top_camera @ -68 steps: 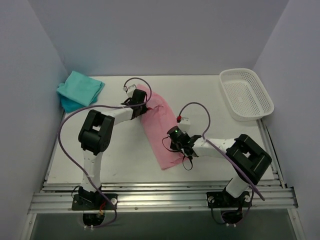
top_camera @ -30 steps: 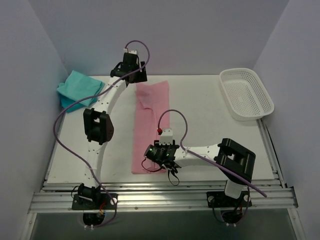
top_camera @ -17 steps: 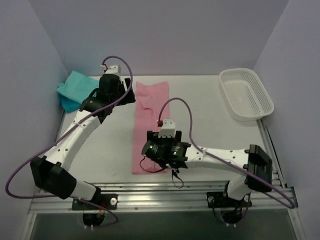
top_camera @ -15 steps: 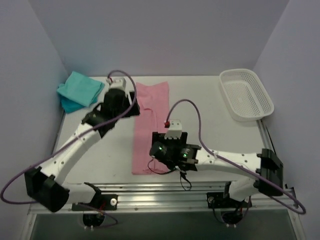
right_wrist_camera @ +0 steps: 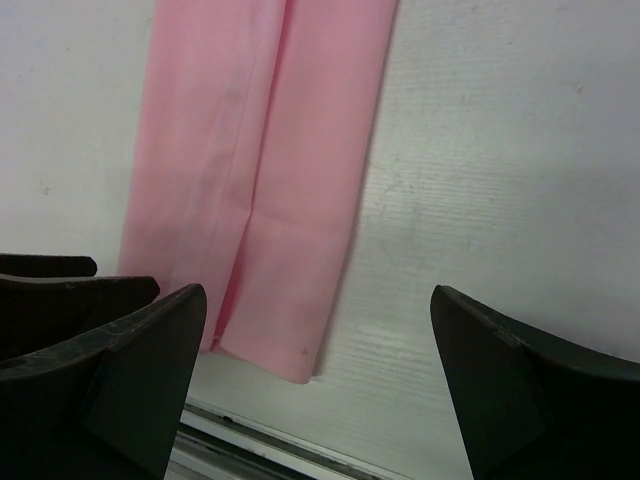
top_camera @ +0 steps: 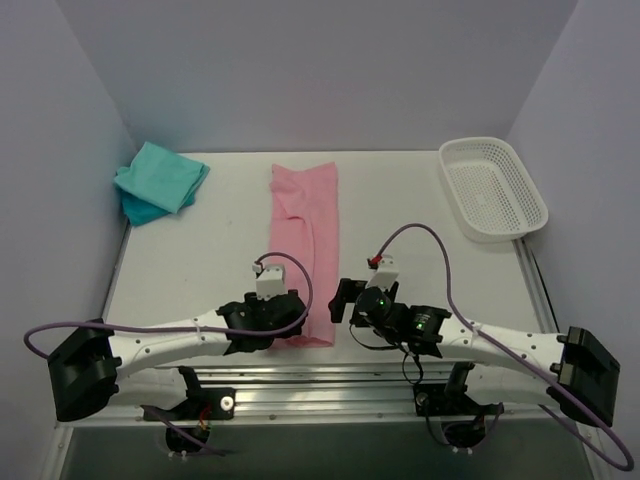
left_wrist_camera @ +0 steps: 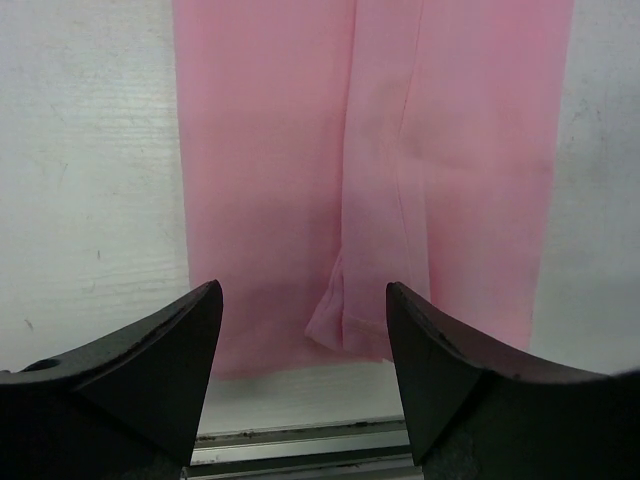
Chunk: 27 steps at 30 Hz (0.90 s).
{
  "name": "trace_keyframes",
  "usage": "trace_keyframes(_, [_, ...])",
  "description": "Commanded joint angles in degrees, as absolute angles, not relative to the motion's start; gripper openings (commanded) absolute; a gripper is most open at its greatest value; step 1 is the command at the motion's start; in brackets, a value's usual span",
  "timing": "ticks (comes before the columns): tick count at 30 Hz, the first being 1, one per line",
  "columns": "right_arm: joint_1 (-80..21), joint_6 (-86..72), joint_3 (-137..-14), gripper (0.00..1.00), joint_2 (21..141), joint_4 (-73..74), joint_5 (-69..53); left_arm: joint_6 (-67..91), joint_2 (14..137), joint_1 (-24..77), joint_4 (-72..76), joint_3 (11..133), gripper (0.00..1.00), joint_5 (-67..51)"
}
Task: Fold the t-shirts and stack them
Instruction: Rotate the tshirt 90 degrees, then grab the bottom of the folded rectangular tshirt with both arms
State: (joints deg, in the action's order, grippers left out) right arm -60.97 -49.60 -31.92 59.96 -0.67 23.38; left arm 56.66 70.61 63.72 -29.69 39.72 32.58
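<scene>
The pink t-shirt (top_camera: 305, 240) lies in the middle of the white table (top_camera: 420, 230) as one long narrow strip, running from the upper centre of the top view down to the lower edge. I judge that the lengthwise folds are done: in the left wrist view the pink t-shirt (left_wrist_camera: 370, 170) shows a straight overlapped edge going down its middle and a small doubled corner at the near hem. It is not yet folded across its length, and it is not yet on the pile. The teal and blue pile (top_camera: 160, 180) sits well apart, in the upper left of the top view, and looks already folded, though a little loosely. The white mesh basket (top_camera: 493, 187) stands in the upper right with nothing visible in it.

The cloth is thin, matte and soft, nearly flat, with faint creases. The table surface is painted white with a fine grain.

The left gripper (top_camera: 280, 312) hangs over the near end of the strip, its black wedge-shaped fingers (left_wrist_camera: 150, 370) spread and holding nothing. The right gripper (top_camera: 348, 300) is just beside the strip's right edge, also spread wide and empty.
</scene>
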Motion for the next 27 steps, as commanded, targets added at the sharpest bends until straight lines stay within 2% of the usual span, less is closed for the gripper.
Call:
trace_keyframes(1, [-61.26,-52.29,-28.92,0.91,64.33,-8.51,18.04,64.86,69.53,65.21,-31.29,38.32,0.75,37.79])
trace_keyframes(11, [-60.64,-57.3,-24.0,0.89,76.81,-21.08,14.24,74.97,59.86,65.74,-31.02,26.9,0.71,38.41])
trace_keyframes(15, [-60.99,-60.81,-20.4,0.88,77.78,-25.57,13.62,78.22,60.38,66.01,-33.31,25.85,0.7,38.85])
trace_keyframes(23, [-61.7,-63.28,-19.69,0.85,80.07,-26.1,15.03,77.08,68.19,66.01,-19.87,23.38,0.66,35.16])
trace_keyframes(25, [-62.4,-64.16,-19.69,0.81,80.07,-26.02,15.38,76.91,70.66,66.09,-18.47,23.99,0.64,34.72])
trace_keyframes(27, [-63.01,-65.12,-19.86,0.72,79.89,-25.05,16.17,77.08,72.24,66.53,-17.93,24.43,0.64,34.72])
